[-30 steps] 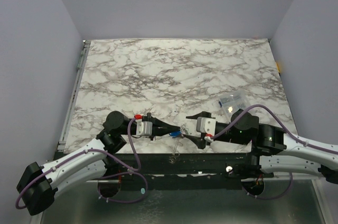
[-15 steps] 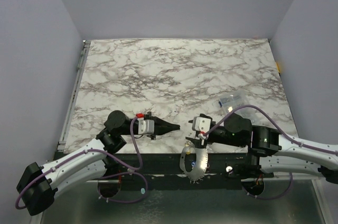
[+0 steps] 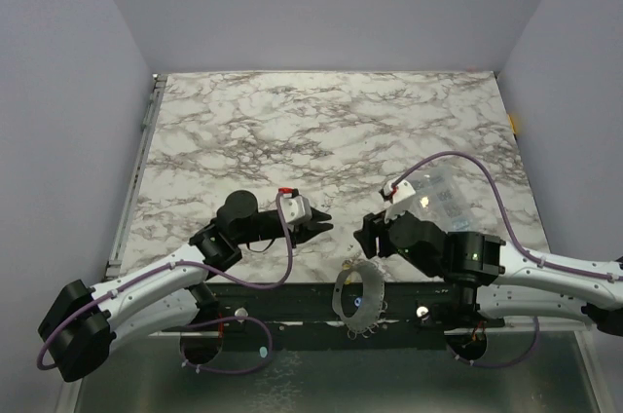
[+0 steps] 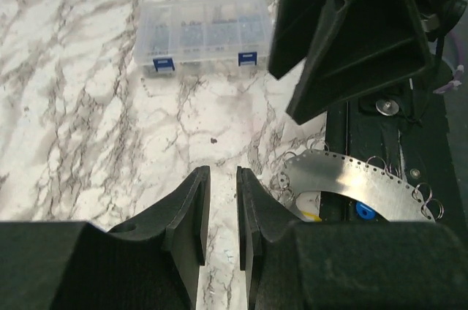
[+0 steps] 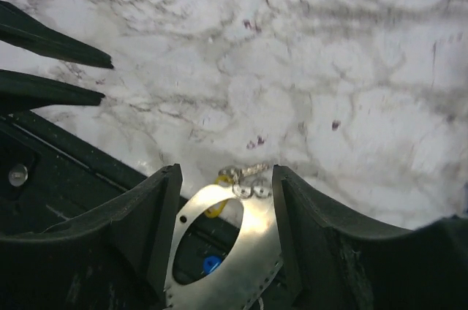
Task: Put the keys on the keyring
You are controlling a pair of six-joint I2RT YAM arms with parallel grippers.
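The keyring [image 3: 344, 288], a flat grey metal hoop with small holes along its rim, lies half over the table's front edge. It also shows in the left wrist view [image 4: 351, 178] and the right wrist view [image 5: 256, 244]. A yellow key [image 5: 217, 208] and a blue key [image 5: 212, 262] show through its opening, with small wire rings at its top. No green key is visible. My right gripper [image 5: 226, 169] is open, its fingers to either side above the ring and not gripping it. My left gripper [image 4: 223, 172] is empty with a narrow gap, left of the ring.
A clear plastic box [image 3: 438, 197] with blue latches stands on the marble table behind my right arm; it also shows in the left wrist view [image 4: 205, 33]. The black frame [image 3: 292, 301] runs along the table's front edge under the ring.
One second ago both grippers met at the ring and a blue key. The ring then dropped to the table's front edge. Both grippers have since let go and drawn apart.
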